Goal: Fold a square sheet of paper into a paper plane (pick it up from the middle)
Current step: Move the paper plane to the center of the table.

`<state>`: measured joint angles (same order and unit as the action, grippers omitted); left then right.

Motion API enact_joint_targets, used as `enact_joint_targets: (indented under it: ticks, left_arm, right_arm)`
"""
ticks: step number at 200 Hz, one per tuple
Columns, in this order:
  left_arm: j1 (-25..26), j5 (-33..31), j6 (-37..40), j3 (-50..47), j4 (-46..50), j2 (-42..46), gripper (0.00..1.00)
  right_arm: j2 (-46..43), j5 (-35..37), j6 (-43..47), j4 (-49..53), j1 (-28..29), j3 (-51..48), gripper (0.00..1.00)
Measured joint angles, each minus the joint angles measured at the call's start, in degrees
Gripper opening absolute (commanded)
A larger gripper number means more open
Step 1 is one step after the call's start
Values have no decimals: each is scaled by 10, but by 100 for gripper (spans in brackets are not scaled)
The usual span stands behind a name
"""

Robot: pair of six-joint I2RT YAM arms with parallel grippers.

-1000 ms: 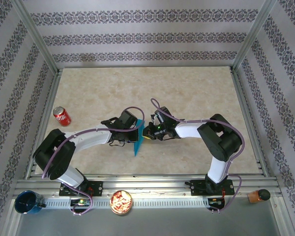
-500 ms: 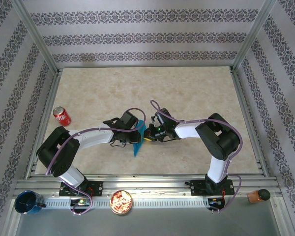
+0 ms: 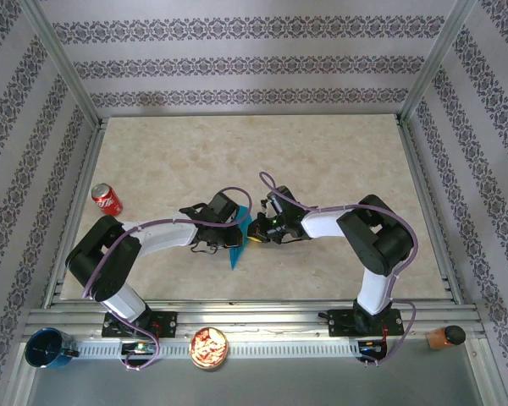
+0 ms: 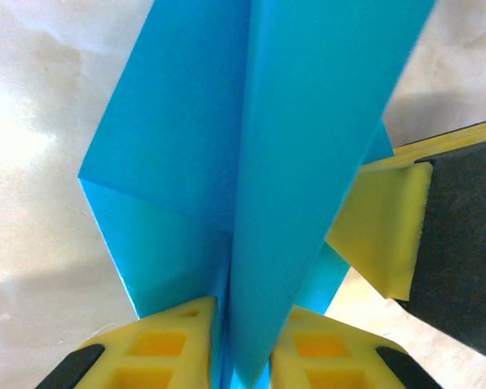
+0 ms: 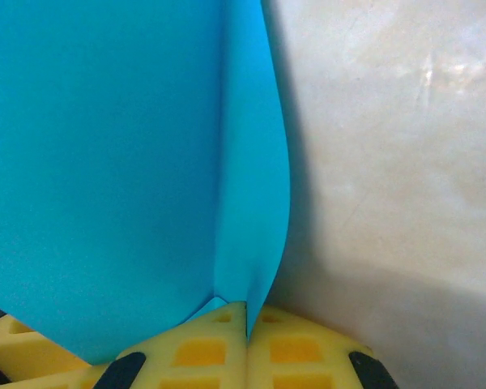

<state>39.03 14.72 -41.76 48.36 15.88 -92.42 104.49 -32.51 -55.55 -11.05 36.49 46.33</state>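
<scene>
The turquoise-blue sheet of paper (image 3: 236, 250) is folded into a narrow pointed shape and stands on edge at the table's middle, between both grippers. In the left wrist view the paper (image 4: 308, 121) shows a centre crease with flaps on either side. My left gripper (image 3: 236, 225) (image 4: 245, 316) has its yellow pads a little apart, around the splayed fold that fills the gap. My right gripper (image 3: 253, 232) (image 5: 248, 308) is shut tight on a thin edge of the paper (image 5: 105, 162). A pad of the right gripper (image 4: 381, 235) presses the paper from the other side.
A red soda can (image 3: 107, 200) stands at the table's left. On the near rail are a dark blue cup (image 3: 46, 348), a bowl of reddish bits (image 3: 209, 347) and a brown object (image 3: 444, 337). The beige table (image 3: 339, 152) is ringed by metal frame posts.
My left gripper has lowered slightly. The folded paper stays on edge between them, and the right arm has hardly moved.
</scene>
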Motion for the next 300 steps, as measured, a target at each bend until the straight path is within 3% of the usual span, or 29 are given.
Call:
enact_joint_targets:
  ticks: [23,188,212,258,300]
  left_arm:
    - [0,-2,2,0,0,0,14]
    - [0,2,8,4,0,-19,14]
    - [0,3,9,7,0,-22,9]
    - [0,-5,9,12,3,-23,5]
    - [0,-66,9,45,44,-21,5]
  right_arm:
    - [0,0,0,0,0,0,6]
    - [0,-2,0,-8,0,-2,10]
    - [0,-2,0,-12,0,-6,10]
    - [-12,-10,7,-8,-11,-13,22]
    - [-113,-14,26,10,-62,-57,30]
